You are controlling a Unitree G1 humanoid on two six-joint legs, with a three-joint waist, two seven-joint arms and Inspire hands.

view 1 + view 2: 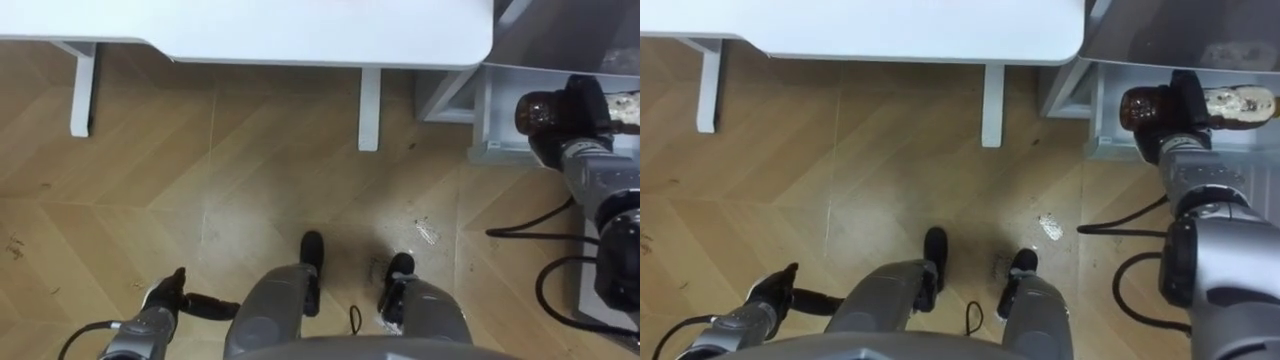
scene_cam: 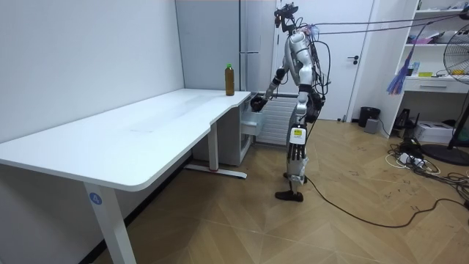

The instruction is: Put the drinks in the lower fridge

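My left hand point(image 1: 165, 296) hangs low at my side over the wood floor point(image 1: 250, 180), its fingers loose and apart, holding nothing. Ahead of it and well apart stands the white table point(image 1: 300, 30), whose near edge runs across the top of my view, with one of its legs coming down to the floor between my hands. In the room view a green-capped bottle point(image 2: 229, 79) stands upright at the table's far corner, up and to the room view's left of my outstretched right hand. That right hand point(image 1: 572, 118) reaches forward to my right, its fingers wrapped tight round a drink point(image 1: 532, 110). The drink lies on its side in my grasp: a dark brown rounded end sticks out on the left of the hand, and a paler labelled part shows on the right of it. Just beyond and under the hand is the open lower part of the fridge point(image 1: 482, 112), its white frame beside the brown end and its grey front above. I stand at the table's end, facing it, with the fridge on my right.
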